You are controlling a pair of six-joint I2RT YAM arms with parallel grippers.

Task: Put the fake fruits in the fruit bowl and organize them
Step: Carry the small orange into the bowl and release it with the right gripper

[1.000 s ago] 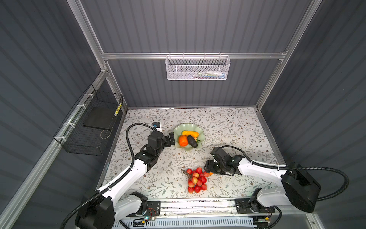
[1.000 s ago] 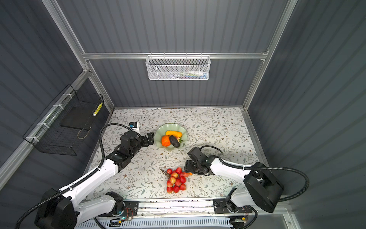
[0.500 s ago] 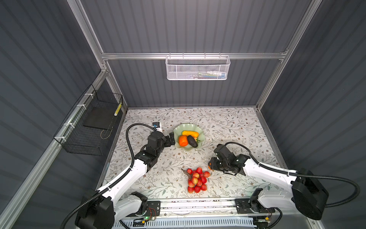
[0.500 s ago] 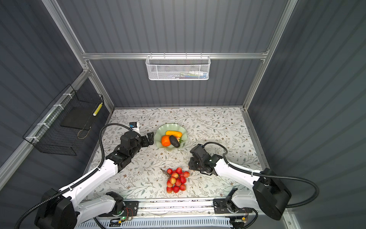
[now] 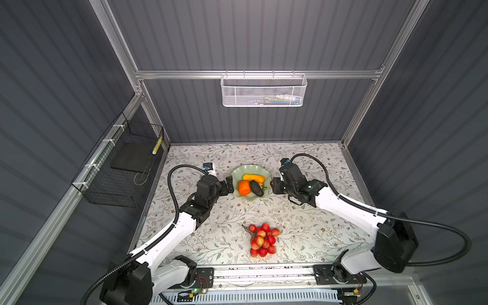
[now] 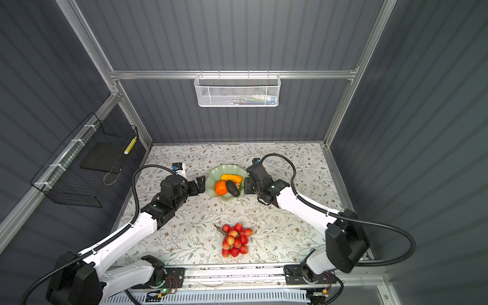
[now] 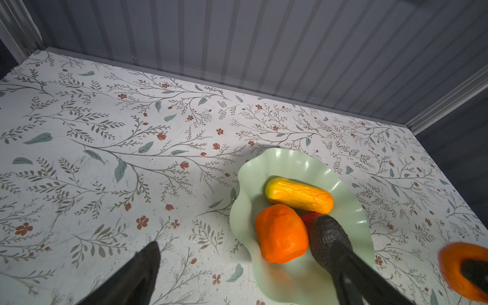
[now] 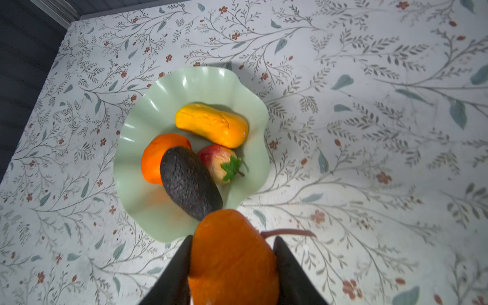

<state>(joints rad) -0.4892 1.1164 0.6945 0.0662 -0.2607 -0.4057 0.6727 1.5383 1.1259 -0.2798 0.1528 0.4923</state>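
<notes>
The fruit bowl (image 5: 249, 167), pale green with a wavy rim, holds the big orange (image 5: 244, 187), the yellow oblong piece (image 5: 254, 177), the dark avocado (image 5: 256, 188) and the strawberry (image 8: 217, 161). My right gripper (image 8: 233, 239) is shut on the smaller orange (image 8: 232, 261), just outside the bowl's right rim (image 5: 273, 184). My left gripper (image 5: 229, 185) stands open at the bowl's left rim with nothing between its fingers (image 7: 150, 253). The bunch of red berries (image 5: 262, 239) lies on the table in front of the bowl, seen in both top views (image 6: 235, 239).
A white mesh basket (image 5: 264, 91) hangs on the back wall. A black wire basket (image 5: 121, 166) hangs on the left wall. A small white and blue camera is mounted on my left arm. The floral table (image 5: 303, 237) runs to walls on three sides.
My right gripper shut on the smaller orange beside the berry bunch and carried it back to the bowl's right rim. The left arm has stayed where it was.
</notes>
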